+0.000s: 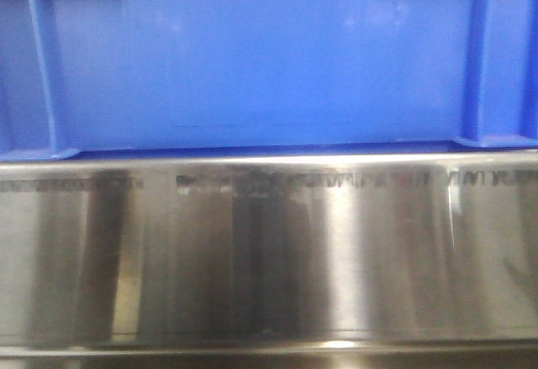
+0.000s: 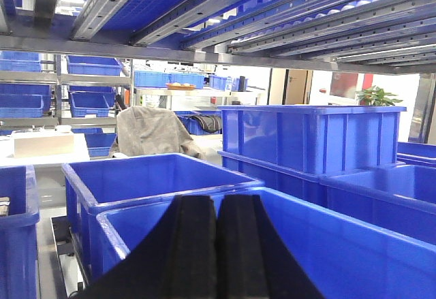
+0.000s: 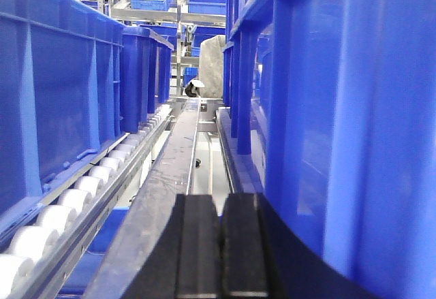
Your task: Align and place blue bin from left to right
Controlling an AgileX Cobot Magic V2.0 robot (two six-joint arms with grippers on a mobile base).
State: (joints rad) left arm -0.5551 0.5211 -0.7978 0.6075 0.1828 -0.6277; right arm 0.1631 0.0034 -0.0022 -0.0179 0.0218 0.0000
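The blue bin [image 1: 277, 50] fills the upper half of the front view, its smooth side wall flanked by two raised vertical ribs, its base resting on a steel rail [image 1: 269, 251] across the lower half. In the left wrist view, the left end effector [image 2: 216, 244], pads pressed together and holding nothing, sits at bottom centre above an open bin; about five other blue bins [image 2: 310, 139] surround it. In the right wrist view, the right end effector [image 3: 219, 244], likewise narrowed to touching, lies between two rows of bins beside a roller track [image 3: 88, 183] at lower left.
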